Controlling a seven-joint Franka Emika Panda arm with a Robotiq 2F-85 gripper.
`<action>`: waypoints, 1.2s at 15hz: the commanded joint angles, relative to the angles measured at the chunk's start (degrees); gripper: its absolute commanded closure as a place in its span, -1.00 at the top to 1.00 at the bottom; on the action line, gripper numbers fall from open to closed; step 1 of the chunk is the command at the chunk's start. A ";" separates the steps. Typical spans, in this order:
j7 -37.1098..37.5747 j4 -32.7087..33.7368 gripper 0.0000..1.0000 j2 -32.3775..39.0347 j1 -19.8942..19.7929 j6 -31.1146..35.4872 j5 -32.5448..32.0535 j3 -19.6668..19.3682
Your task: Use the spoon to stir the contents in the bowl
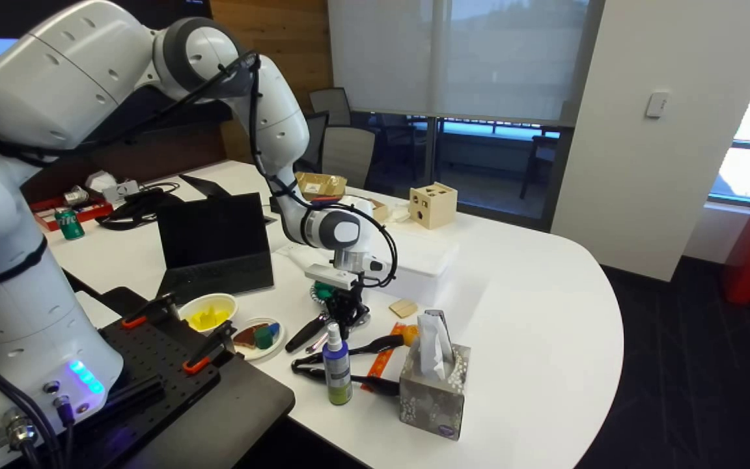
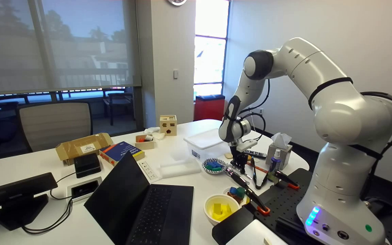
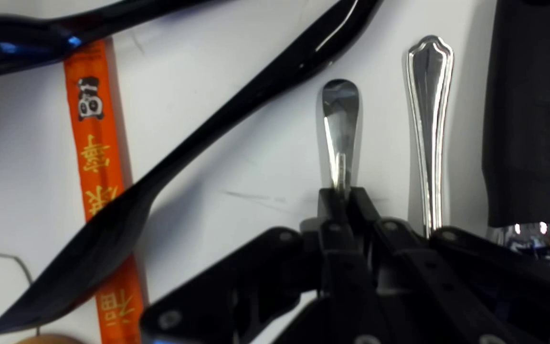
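My gripper [image 3: 344,196] is shut on a plain silver handle, the spoon [image 3: 341,112], which passes between its fingertips. The handle's rounded end points away over the white table. The spoon's head is hidden beneath the gripper. In both exterior views the gripper [image 1: 347,324] is low, close to the tabletop. Beside it stands a round bowl [image 2: 205,167] with a black-and-white pattern, holding blue and green pieces. In an exterior view this bowl [image 1: 314,294] is partly covered by the wrist.
A ridged silver handle [image 3: 430,95] and a black-handled tool [image 3: 530,119] lie right of the spoon. Black tongs [image 3: 237,110] cross an orange wrapper [image 3: 94,143]. A spray bottle [image 1: 336,371], tissue box [image 1: 433,400], clear bin [image 2: 202,143], white bowl of yellow pieces [image 2: 206,207] and laptop [image 1: 215,234] stand around.
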 commanded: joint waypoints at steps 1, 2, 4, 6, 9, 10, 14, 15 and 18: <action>0.02 -2.46 -0.96 -3.16 -1.41 -0.41 0.58 0.69; -0.05 -2.88 -0.96 -3.92 -1.59 -0.85 0.88 0.83; -0.63 -4.17 -0.96 -6.63 -2.35 -2.91 1.84 1.64; -1.27 -4.41 -0.96 -9.23 -3.48 -7.03 3.47 2.92; -2.46 -3.06 -0.96 -13.07 -5.16 -17.16 7.28 5.17; -2.94 -2.10 -0.96 -13.83 -5.65 -20.69 8.83 5.85; -5.06 4.76 -0.96 -12.08 -7.46 -33.45 14.95 7.29; -5.56 6.90 -0.96 -10.68 -7.96 -36.67 16.69 7.53; -4.97 12.42 -0.96 -6.55 -9.06 -44.45 21.06 7.61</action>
